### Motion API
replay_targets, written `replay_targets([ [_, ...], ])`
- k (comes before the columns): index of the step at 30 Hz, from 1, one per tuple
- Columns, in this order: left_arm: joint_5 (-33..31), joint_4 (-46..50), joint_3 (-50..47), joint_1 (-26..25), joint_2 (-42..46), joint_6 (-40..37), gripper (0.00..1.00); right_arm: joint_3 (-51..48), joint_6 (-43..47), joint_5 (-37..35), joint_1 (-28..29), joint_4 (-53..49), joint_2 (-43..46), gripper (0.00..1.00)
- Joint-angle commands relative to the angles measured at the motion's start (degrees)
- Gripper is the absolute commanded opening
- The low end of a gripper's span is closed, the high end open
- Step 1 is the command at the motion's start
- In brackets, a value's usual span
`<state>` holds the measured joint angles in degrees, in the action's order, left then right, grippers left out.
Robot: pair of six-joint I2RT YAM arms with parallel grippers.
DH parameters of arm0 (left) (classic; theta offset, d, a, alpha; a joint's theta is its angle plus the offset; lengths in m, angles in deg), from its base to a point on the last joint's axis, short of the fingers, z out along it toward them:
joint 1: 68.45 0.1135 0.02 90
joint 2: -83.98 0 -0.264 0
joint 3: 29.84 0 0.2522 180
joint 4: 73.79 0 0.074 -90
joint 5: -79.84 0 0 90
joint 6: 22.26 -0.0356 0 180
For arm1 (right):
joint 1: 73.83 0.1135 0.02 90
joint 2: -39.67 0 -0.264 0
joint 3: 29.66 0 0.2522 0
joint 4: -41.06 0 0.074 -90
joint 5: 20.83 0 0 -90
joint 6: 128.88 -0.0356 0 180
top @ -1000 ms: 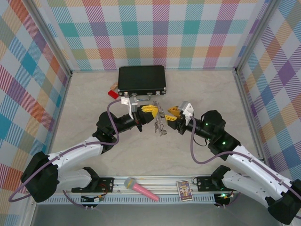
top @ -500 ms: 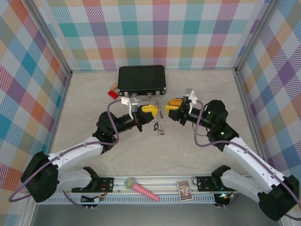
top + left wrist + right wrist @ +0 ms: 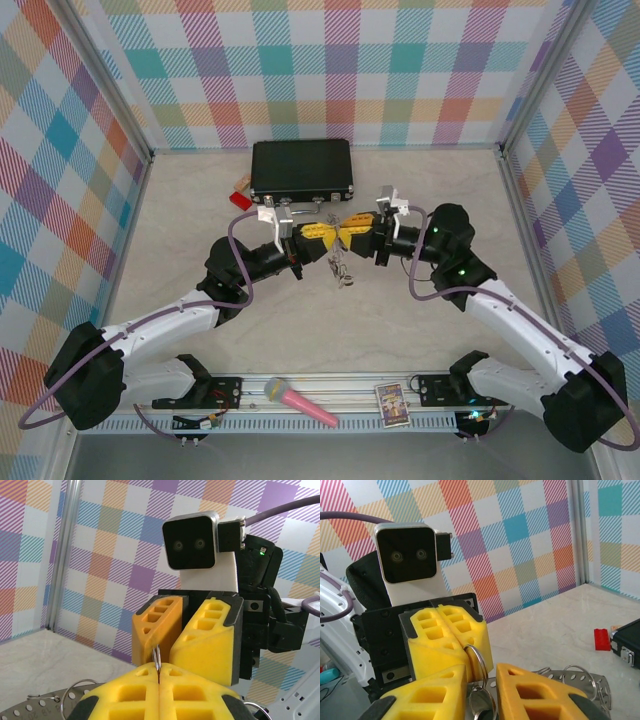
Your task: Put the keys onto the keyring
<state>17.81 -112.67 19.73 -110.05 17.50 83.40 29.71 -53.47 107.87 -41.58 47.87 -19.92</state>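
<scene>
**Left pincer** (image 3: pixel 159 672): clenched on a small silver wire loop (image 3: pixel 157 657) that stands up from its tips.

**Right pincer** (image 3: pixel 481 675): released, tip to tip with the left, jaws straddling that loop.

**Tiny silver black-headed keys** (image 3: pixel 342 270): dangling lengthwise straight below the meeting tips.

**Large thin grey metal hoop** (image 3: pixel 600 685): just beyond and beneath the loop; whether joined, cannot tell.

**Judgement:** the right pincer need only close where it is.

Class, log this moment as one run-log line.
left gripper: shut on thin grey metal keyring loop | right gripper: open around that loop
</scene>
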Motion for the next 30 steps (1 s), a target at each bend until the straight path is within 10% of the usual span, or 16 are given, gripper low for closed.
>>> replay_targets([
  [1,0.9,-3.0,0.6,0.0,1.6,0.0,0.0,2.6,-1.1,2.9,-0.2,2.4,-1.0,0.21],
  [21,1.6,-2.5,0.7,0.0,1.6,0.2,0.0,4.2,-2.4,10.1,-0.5,2.9,-4.1,0.0],
  [30,0.9,14.7,3.4,2.0,5.8,-4.2,0.2,4.2,8.9,4.4,-1.1,-9.2,-1.7,0.0],
])
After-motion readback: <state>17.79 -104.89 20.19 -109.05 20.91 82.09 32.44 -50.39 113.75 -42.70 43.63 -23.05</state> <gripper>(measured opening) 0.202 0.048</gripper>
